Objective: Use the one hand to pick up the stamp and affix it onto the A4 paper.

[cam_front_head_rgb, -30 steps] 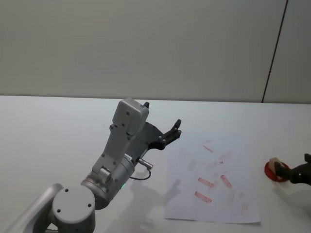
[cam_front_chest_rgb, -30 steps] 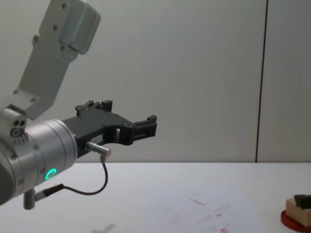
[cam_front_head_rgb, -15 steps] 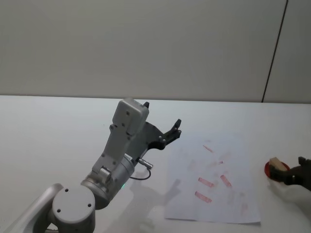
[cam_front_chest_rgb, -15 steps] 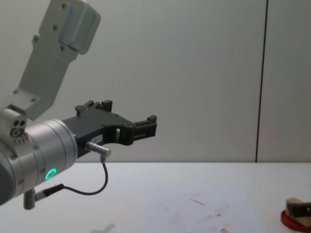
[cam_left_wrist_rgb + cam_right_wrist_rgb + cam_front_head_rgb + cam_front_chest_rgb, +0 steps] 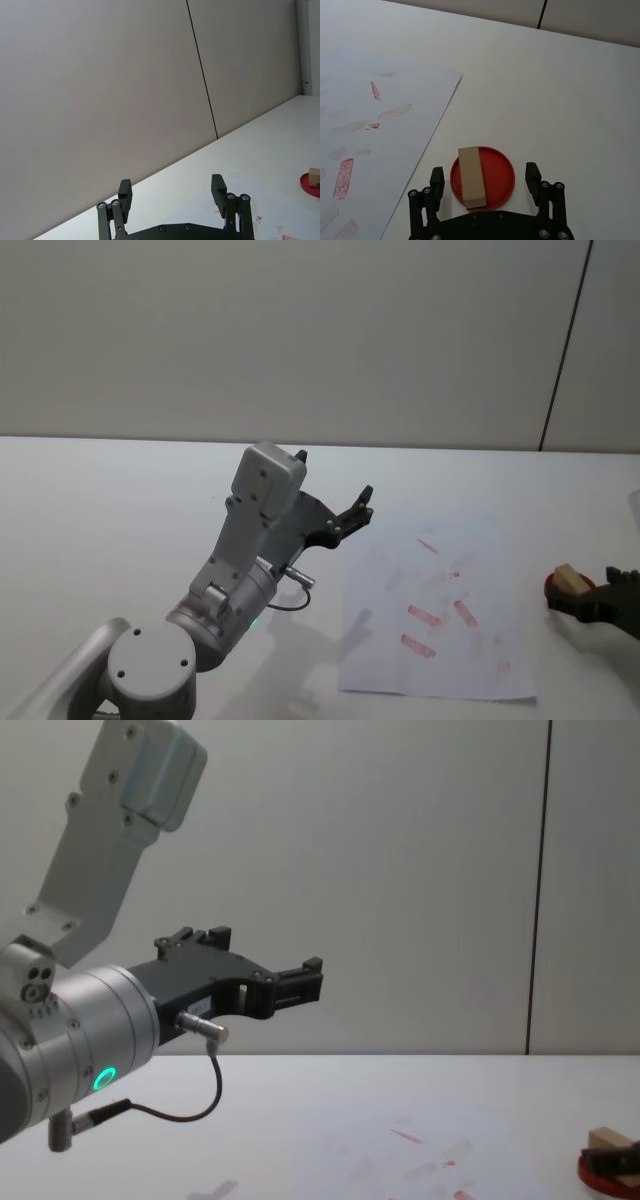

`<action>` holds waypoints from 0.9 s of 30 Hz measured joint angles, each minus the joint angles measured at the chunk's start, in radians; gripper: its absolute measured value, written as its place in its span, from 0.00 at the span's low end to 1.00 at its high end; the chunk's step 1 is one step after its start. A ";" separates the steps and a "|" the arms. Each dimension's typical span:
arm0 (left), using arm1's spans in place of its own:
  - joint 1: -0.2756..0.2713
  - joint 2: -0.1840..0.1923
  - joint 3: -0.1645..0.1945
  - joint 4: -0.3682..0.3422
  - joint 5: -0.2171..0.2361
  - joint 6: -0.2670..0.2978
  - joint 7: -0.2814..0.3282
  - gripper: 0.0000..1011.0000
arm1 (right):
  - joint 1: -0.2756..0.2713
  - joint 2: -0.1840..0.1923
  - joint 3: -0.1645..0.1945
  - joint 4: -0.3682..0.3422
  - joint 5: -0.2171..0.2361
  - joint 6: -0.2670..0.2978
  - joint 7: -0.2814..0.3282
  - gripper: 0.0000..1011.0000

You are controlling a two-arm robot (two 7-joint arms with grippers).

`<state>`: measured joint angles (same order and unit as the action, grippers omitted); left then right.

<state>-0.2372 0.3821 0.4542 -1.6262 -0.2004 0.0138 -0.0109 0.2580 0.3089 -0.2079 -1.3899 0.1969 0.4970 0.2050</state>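
The stamp [image 5: 471, 176], a small tan wooden block, lies flat on a round red ink pad [image 5: 499, 176] just right of the A4 paper [image 5: 365, 125]. My right gripper [image 5: 485, 177] is open and low over the table. Its fingers [image 5: 437, 179] flank the pad, with a gap to the stamp on each side. In the head view the stamp [image 5: 570, 578] sits at the far right with the right gripper [image 5: 608, 598] just in front of it and to its right, and the A4 paper [image 5: 440, 610] carries several red marks. My left gripper [image 5: 352, 513] hangs open and raised, left of the paper.
The left arm's silver wrist [image 5: 90, 1040] with a green light and a looping black cable [image 5: 200, 1105] fills the left of the chest view. A plain wall [image 5: 300, 340] with a dark vertical seam stands behind the white table [image 5: 120, 500].
The right gripper has shifted slightly to the left and sunk lower beside the stamp, which now looks flatter on the pad. The left arm has not moved.
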 joint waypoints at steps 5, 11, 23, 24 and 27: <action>0.000 0.000 0.000 0.000 0.000 0.000 0.000 0.99 | 0.005 -0.004 -0.002 0.010 -0.002 -0.003 0.001 0.90; 0.000 0.000 0.000 0.000 0.000 0.000 0.000 0.99 | 0.009 -0.007 -0.004 0.017 -0.004 -0.005 0.002 0.77; 0.000 0.000 0.000 0.000 0.000 0.000 0.000 0.99 | 0.013 -0.009 -0.005 0.023 -0.005 -0.006 0.003 0.36; 0.000 0.000 0.000 0.000 0.000 0.000 0.000 0.99 | 0.013 -0.009 -0.005 0.024 -0.005 -0.007 0.003 0.34; 0.000 0.000 0.000 0.000 0.000 0.000 0.000 0.99 | 0.013 -0.010 -0.006 0.025 -0.006 -0.007 0.003 0.25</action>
<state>-0.2372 0.3821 0.4542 -1.6262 -0.2004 0.0138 -0.0110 0.2711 0.2994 -0.2137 -1.3654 0.1912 0.4901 0.2082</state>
